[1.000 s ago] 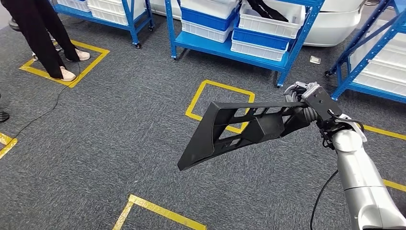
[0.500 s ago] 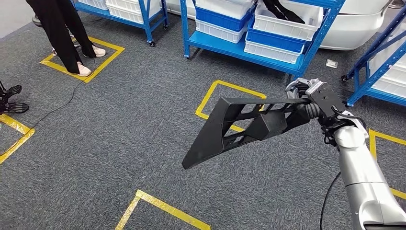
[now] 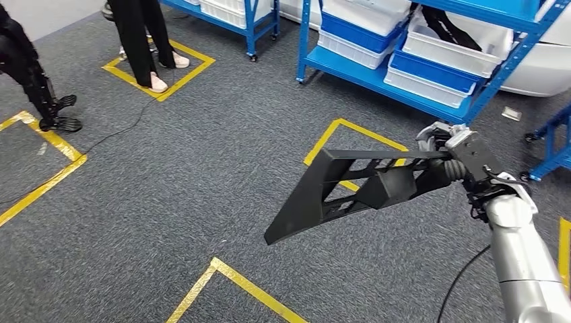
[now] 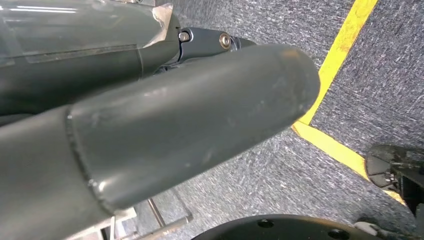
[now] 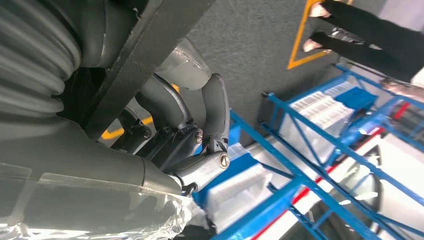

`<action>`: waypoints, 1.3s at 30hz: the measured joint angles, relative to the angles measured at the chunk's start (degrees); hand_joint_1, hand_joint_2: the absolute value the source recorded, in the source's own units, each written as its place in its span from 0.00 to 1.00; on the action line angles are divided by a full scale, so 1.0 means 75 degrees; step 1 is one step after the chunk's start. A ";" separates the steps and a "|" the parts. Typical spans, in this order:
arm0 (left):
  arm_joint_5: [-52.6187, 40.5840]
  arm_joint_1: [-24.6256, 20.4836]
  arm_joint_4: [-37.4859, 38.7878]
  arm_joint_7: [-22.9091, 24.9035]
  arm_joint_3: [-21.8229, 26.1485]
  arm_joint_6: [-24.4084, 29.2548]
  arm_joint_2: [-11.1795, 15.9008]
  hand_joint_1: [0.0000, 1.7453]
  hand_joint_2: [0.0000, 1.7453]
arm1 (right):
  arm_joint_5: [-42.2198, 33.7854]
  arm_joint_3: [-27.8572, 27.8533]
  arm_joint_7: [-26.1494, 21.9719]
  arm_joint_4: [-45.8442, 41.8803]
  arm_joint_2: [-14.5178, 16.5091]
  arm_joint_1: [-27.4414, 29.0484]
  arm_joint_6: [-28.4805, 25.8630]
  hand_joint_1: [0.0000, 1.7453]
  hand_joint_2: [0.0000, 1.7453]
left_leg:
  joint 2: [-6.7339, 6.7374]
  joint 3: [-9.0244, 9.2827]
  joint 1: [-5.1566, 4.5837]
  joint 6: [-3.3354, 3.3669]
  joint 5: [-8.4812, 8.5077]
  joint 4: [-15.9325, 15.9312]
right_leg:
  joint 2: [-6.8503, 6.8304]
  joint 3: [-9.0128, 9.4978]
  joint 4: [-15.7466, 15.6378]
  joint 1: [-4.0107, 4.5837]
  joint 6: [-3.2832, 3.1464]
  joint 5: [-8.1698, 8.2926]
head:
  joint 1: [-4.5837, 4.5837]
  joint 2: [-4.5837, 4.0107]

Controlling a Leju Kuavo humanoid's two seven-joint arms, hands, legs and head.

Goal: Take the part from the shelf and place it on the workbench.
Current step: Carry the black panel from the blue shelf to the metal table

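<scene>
Now carried off the shelf and in the air over the grey carpet floor [image 3: 168, 202]: the black part [image 3: 350, 188], a long triangular frame. Right robot hand [image 3: 454, 158] clamped on its narrow end, fingers [image 5: 200, 107] wrapped around a bar. Long axis running from that robot hand to the left and slightly back, wide end low and away from the blue shelf [image 3: 404, 74]. Left robot hand [image 4: 165, 115] hanging low; fingers apart or together, cannot tell. No table in sight yet, so probably more walking before placing.
</scene>
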 joint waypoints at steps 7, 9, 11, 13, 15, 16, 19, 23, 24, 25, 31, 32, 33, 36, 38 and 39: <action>-0.0012 0.0029 0.0000 0.0018 0.0047 0.0014 -0.0023 0.00 0.00 | 0.0030 -0.0072 0.0023 -0.0140 0.0012 0.0015 0.0079 1.00 1.00 | 0.0087 -0.0277 -0.0035 -0.0237 -0.0301 0.0475 | -0.0116 0.0222 -0.0490 -0.0050 -0.0466 0.0244 | -0.0078 0.0000; -0.0012 0.0019 0.0000 0.0038 0.0047 0.0018 -0.0026 0.00 0.00 | 0.0031 -0.0099 0.0053 -0.0186 0.0001 0.0001 0.0135 1.00 1.00 | 0.0311 -0.0704 -0.0009 -0.0304 -0.0828 0.1434 | -0.0212 0.0223 -0.0490 -0.0013 -0.0568 0.0246 | -0.0137 0.0000; -0.0012 0.0013 0.0000 0.0042 0.0048 0.0020 -0.0030 0.00 0.00 | 0.0029 -0.0118 0.0096 -0.0187 -0.0007 -0.0031 0.0203 1.00 1.00 | 0.0367 -0.1046 0.0015 -0.0333 -0.1093 0.2192 | -0.0316 0.0222 -0.0489 0.0018 -0.0586 0.0242 | -0.0145 0.0000; -0.0012 0.0013 0.0000 0.0042 0.0050 0.0020 -0.0034 0.00 0.00 | 0.0028 -0.0120 0.0119 -0.0182 -0.0010 -0.0080 0.0241 1.00 1.00 | 0.0405 -0.0869 0.0024 -0.0311 -0.0835 0.1899 | -0.0403 0.0227 -0.0488 0.0037 -0.0588 0.0238 | -0.0151 0.0000; -0.0012 0.0002 -0.0001 0.0042 0.0050 0.0021 -0.0034 0.00 0.00 | 0.0026 -0.0121 0.0124 -0.0179 -0.0015 -0.0147 0.0254 1.00 1.00 | 0.0574 -0.0294 -0.0002 -0.0233 -0.0406 0.0853 | -0.0475 0.0233 -0.0483 0.0076 -0.0577 0.0228 | -0.0162 0.0000; -0.0012 -0.0009 -0.0002 0.0042 0.0050 0.0022 -0.0036 0.00 0.00 | 0.0023 -0.0123 0.0125 -0.0175 -0.0028 -0.0178 0.0259 1.00 1.00 | 0.0657 -0.0072 -0.0024 -0.0188 -0.0279 0.0437 | -0.0510 0.0230 -0.0481 0.0104 -0.0561 0.0221 | -0.0163 0.0000; -0.0012 -0.0028 -0.0001 0.0042 0.0050 0.0023 -0.0045 0.00 0.00 | 0.0018 -0.0123 0.0125 -0.0142 -0.0063 -0.0253 0.0269 1.00 1.00 | 0.0654 0.0071 -0.0095 -0.0087 -0.0205 0.0091 | -0.0644 0.0231 -0.0500 0.0172 -0.0481 0.0212 | -0.0151 0.0000; -0.0014 -0.0037 -0.0002 0.0042 0.0050 0.0032 -0.0066 0.00 0.00 | 0.0009 -0.0111 0.0093 -0.0040 -0.0108 -0.0371 0.0291 1.00 1.00 | 0.0485 0.0164 -0.0040 0.0110 -0.0059 -0.0110 | -0.0356 -0.0106 0.0233 0.0141 -0.0459 -0.0212 | -0.0122 0.0000; -0.0015 -0.0041 -0.0002 0.0042 0.0050 0.0032 -0.0072 0.00 0.00 | 0.0004 -0.0111 0.0082 -0.0004 -0.0126 -0.0393 0.0294 1.00 1.00 | 0.0435 0.0161 -0.0042 0.0133 -0.0047 -0.0121 | -0.0238 -0.0338 0.0738 0.0125 -0.0483 -0.0433 | -0.0103 0.0000; -0.0015 -0.0043 -0.0001 0.0042 0.0051 0.0031 -0.0077 0.00 0.00 | 0.0002 -0.0110 0.0075 0.0032 -0.0140 -0.0405 0.0297 1.00 1.00 | 0.0380 0.0156 -0.0041 0.0134 -0.0045 -0.0121 | -0.0183 -0.0585 0.1249 0.0114 -0.0479 -0.0619 | -0.0086 0.0000; -0.0015 -0.0042 0.0000 0.0042 0.0053 0.0027 -0.0097 0.00 0.00 | -0.0011 -0.0096 0.0053 0.0178 -0.0168 -0.0464 0.0314 1.00 1.00 | 0.0023 0.0129 -0.0008 0.0023 -0.0075 -0.0020 | -0.0001 -0.0052 -0.0045 -0.0048 -0.0085 0.0105 | -0.0042 0.0000; -0.0015 -0.0043 0.0000 0.0042 0.0054 0.0029 -0.0098 0.00 0.00 | -0.0023 -0.0090 0.0042 0.0197 -0.0176 -0.0474 0.0313 1.00 1.00 | -0.0027 0.0094 -0.0019 -0.0028 -0.0077 0.0009 | 0.0051 0.0069 -0.0317 -0.0049 -0.0104 0.0204 | -0.0038 0.0000; -0.0018 -0.0037 0.0000 0.0040 0.0055 0.0031 -0.0098 0.00 0.00 | -0.0040 -0.0080 0.0030 0.0215 -0.0182 -0.0474 0.0309 1.00 1.00 | -0.0070 0.0057 -0.0033 -0.0073 -0.0070 0.0027 | 0.0082 0.0105 -0.0411 -0.0035 -0.0151 0.0232 | -0.0041 0.0000; -0.0054 -0.0001 0.0000 0.0033 0.0055 0.0023 -0.0093 0.00 0.00 | -0.0089 -0.0027 -0.0001 0.0238 -0.0178 -0.0438 0.0278 1.00 1.00 | -0.0039 -0.0019 -0.0032 -0.0173 -0.0121 0.0115 | -0.0018 0.0104 -0.0399 -0.0044 -0.0311 0.0269 | -0.0086 0.0000; -0.0121 -0.0001 0.0000 0.0030 0.0055 0.0012 -0.0088 0.00 0.00 | -0.0101 -0.0005 -0.0012 0.0237 -0.0170 -0.0405 0.0222 1.00 1.00 | 0.0201 -0.0260 -0.0022 -0.0238 -0.0472 0.0658 | -0.0104 0.0113 -0.0407 -0.0049 -0.0453 0.0280 | -0.0134 0.0000; -0.0146 -0.0006 0.0000 0.0030 0.0056 0.0004 -0.0088 0.00 0.00 | -0.0091 -0.0001 -0.0015 0.0236 -0.0162 -0.0377 0.0184 1.00 1.00 | 0.0312 -0.0487 -0.0023 -0.0261 -0.0735 0.1157 | -0.0150 0.0114 -0.0406 -0.0025 -0.0510 0.0276 | -0.0157 0.0000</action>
